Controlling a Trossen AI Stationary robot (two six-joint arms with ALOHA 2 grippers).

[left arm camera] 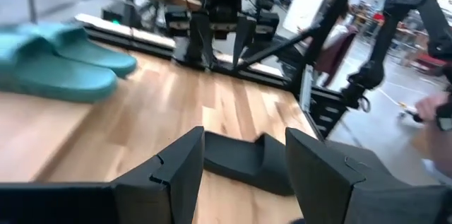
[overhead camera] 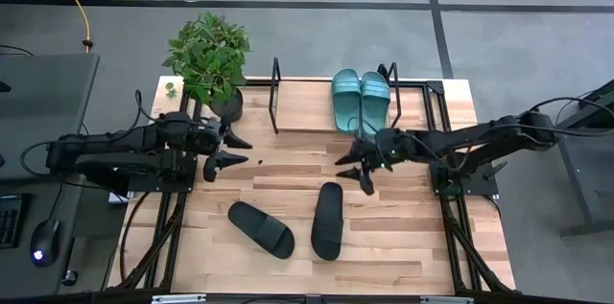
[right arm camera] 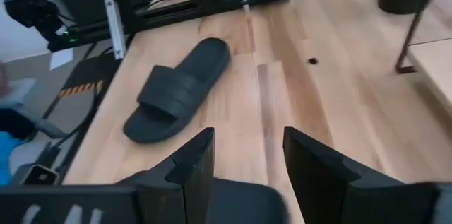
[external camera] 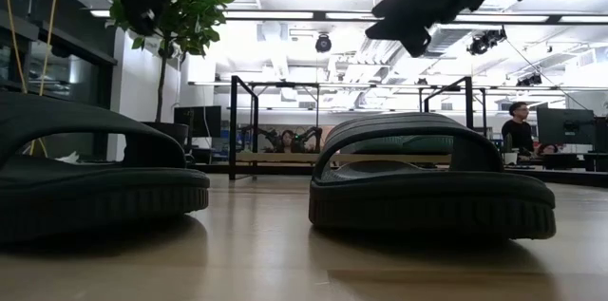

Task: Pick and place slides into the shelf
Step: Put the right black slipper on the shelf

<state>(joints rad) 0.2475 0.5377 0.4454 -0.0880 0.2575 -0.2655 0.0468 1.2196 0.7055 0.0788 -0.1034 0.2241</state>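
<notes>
Two black slides lie sole-down on the tabletop: one (overhead camera: 261,228) angled toward the near right, one (overhead camera: 327,220) lengthwise beside it. In the low view they fill the foreground (external camera: 85,178) (external camera: 432,182). Two teal slides (overhead camera: 361,100) lie side by side on the shelf's board (overhead camera: 307,107) at the far edge. My right gripper (overhead camera: 351,172) hovers open just beyond the right black slide, and its wrist view shows the left black slide (right arm camera: 176,90). My left gripper (overhead camera: 247,152) hangs open over the table left of centre, with a black slide (left arm camera: 247,159) seen past its fingers.
A potted plant (overhead camera: 209,59) stands at the far left corner beside the shelf's left loop frame (overhead camera: 276,93). The right loop frame (overhead camera: 432,103) closes the shelf's other end. Board space lies bare left of the teal slides. People show in the room beyond (external camera: 518,125).
</notes>
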